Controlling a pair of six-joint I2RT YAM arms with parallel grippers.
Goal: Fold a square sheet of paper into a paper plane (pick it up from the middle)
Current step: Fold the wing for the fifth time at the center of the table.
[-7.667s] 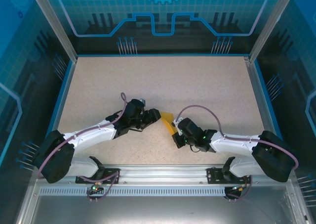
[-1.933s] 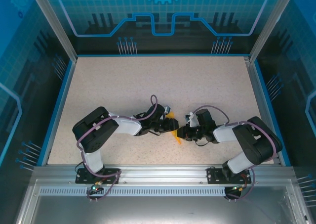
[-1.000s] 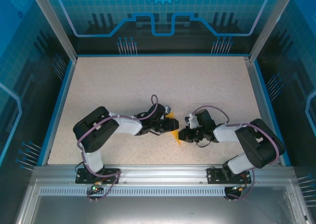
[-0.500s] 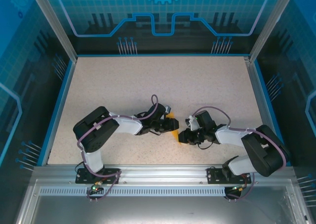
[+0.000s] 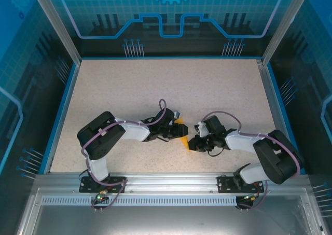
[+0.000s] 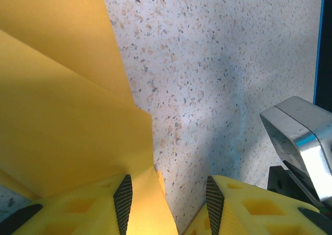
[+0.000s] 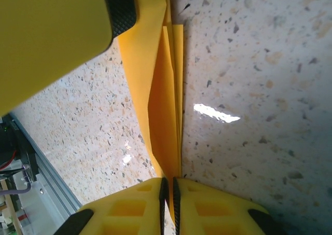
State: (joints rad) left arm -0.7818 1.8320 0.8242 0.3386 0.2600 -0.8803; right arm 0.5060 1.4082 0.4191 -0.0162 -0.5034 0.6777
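Orange-yellow folded paper sheet [image 7: 163, 115] lies on speckled worktop [image 5: 155, 90] btwn arms, where we're about to nip its creased edge w/ right fingers [image 7: 207, 204] while left fingers [image 6: 78, 209] stand apart, one resting on it, so next fold looks ready.

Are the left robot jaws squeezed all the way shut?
No, the left jaws stand apart, with the speckled beige tabletop showing in the gap between their black ribbed pads.
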